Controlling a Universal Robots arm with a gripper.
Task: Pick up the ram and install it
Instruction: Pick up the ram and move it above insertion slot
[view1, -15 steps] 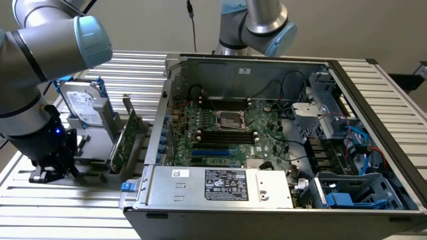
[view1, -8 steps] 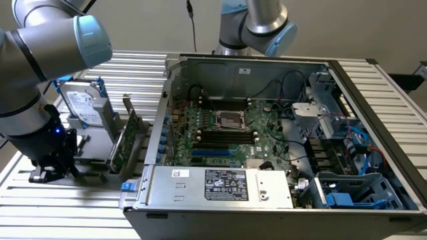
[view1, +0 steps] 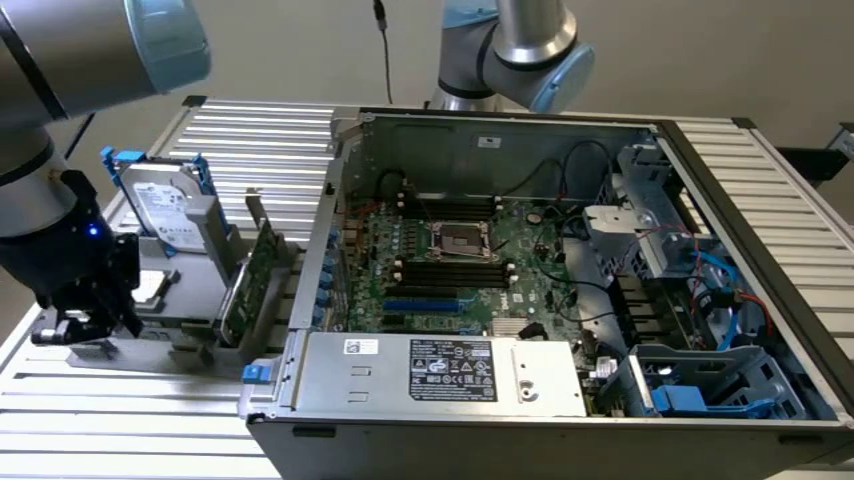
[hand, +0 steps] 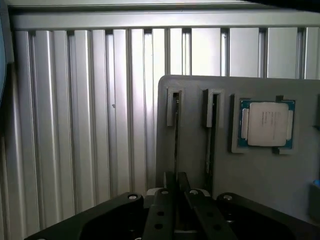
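Where gripper sits at ram, second stick beside; processor alongside

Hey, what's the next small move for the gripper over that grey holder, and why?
Probably lift the ram straight up out of its slot. That stick stands edge-on, seated in its slot in the grey holder, already between the closed fingers, so a straight lift seems safest.

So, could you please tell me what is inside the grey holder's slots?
In the holder, a ram stick stands edge-on in one narrow slot, a second stick in the next, and a CPU lies in its square recess. The hand covers the sticks' near ends.
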